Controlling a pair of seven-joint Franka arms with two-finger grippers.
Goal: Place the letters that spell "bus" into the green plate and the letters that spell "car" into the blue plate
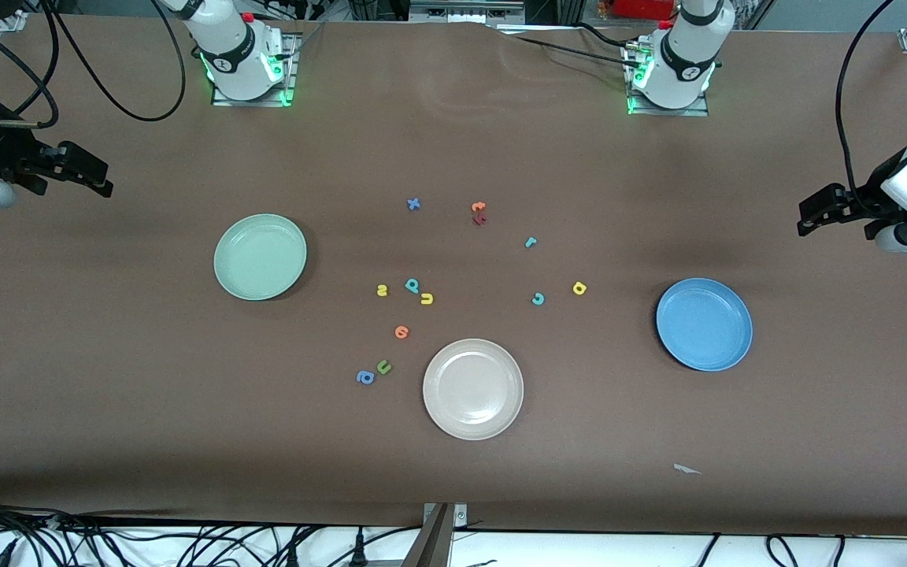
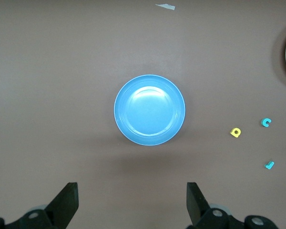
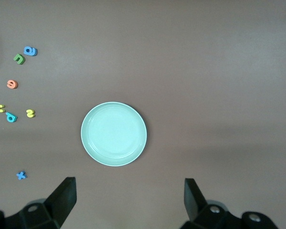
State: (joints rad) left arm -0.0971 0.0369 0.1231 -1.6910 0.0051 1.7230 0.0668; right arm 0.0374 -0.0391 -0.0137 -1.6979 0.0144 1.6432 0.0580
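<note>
green plate [image 1: 260, 257], pale mint, bare, toward the right arm's end; blue plate [image 1: 704, 324] bare, toward the left arm's end. foam letters [image 1: 412, 286] lie scattered between them, near a cream plate [image 1: 472, 388]. left gripper [image 1: 812, 214] and right gripper [image 1: 91, 172] wait released, aloft at the table's ends.

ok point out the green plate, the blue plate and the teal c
green plate [image 1: 242, 272], front view, bare inner floor toward its nearer rim
blue plate [image 1: 704, 324], front view, middle of its bare floor
teal c [image 1: 538, 298], front view, on the letter's curved body
</note>
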